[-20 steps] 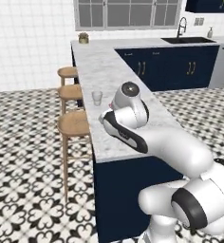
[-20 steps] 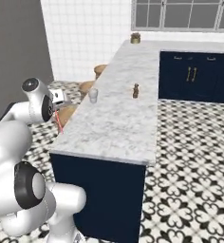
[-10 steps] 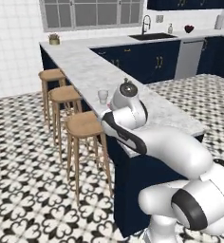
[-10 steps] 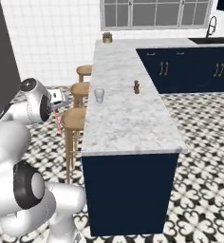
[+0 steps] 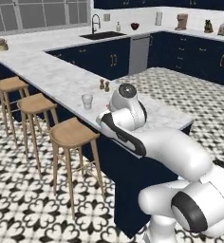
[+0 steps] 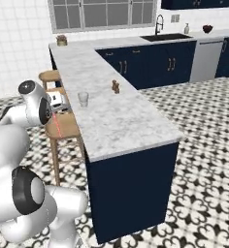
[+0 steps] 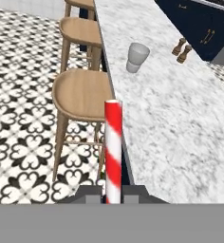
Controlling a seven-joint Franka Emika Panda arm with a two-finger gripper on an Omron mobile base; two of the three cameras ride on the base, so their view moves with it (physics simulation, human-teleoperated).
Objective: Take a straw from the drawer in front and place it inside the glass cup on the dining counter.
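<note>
Beside the dining counter (image 5: 57, 76), base has swung; straw (image 7: 113, 151) still gripped.

**Legible text: none found**

No lettering, label, brand mark, number or sign can be read in any of the three views. The only marking noted is the red-and-white striping on the straw (image 7: 113, 151), which is a pattern and not text. The small appliances on the far worktop are rendered too small and blurred for any marking to be made out.
</note>
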